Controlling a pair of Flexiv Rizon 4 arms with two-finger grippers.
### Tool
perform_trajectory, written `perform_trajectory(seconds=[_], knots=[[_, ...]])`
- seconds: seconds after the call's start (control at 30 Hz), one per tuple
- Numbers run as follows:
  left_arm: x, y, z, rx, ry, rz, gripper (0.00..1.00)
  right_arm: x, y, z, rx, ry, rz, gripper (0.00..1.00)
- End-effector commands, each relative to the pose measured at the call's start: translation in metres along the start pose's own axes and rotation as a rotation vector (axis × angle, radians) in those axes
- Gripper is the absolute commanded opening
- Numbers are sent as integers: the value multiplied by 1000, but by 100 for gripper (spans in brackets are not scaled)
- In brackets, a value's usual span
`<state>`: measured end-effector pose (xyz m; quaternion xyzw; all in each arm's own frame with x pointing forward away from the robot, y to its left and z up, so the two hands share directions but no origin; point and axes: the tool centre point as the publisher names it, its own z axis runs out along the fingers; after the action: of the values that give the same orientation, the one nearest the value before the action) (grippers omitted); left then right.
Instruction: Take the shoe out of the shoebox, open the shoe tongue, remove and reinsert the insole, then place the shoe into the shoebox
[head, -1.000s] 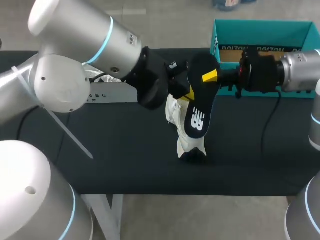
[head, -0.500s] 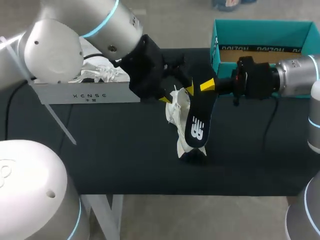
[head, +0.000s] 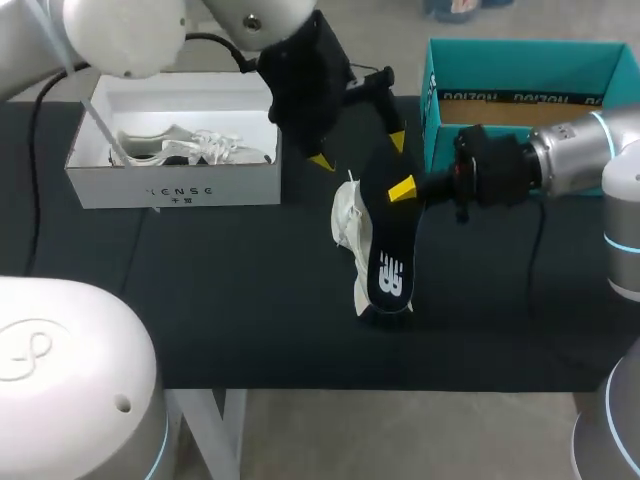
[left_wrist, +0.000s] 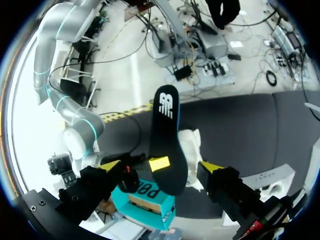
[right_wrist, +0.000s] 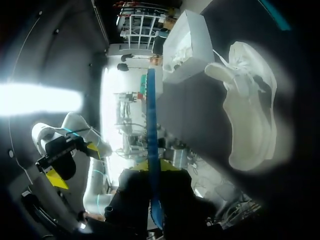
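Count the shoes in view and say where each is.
2. One white shoe is on the table beside the insole; a second shoe lies in the white shoebox. The teal box's inside is partly hidden.

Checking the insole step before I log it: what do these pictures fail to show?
Head and left wrist views: much of the shoe, hidden behind the insole.
Right wrist view: the insole's faces; it shows only edge-on in the right claw.
Head view: the teal box, right end cut off by the edge.
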<state>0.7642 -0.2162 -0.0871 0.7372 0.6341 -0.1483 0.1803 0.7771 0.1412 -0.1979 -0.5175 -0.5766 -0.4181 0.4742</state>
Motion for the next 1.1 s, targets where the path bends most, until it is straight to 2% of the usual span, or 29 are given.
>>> perform_trajectory(seconds=[0.03,0.4,0.7,1.1], knots=[[-5,13,-10,14,233,32,100,-8,4,4,7,-7,6,0],[-7,33,-30,5,426,3,100,-16,15,10,-16,-34,-5,0],[-12,42,-35,-35,415,40,100,-19,21,13,-27,-15,-5,0],[-16,38,-35,-26,381,-3,100,-18,24,16,-41,-6,-4,0]])
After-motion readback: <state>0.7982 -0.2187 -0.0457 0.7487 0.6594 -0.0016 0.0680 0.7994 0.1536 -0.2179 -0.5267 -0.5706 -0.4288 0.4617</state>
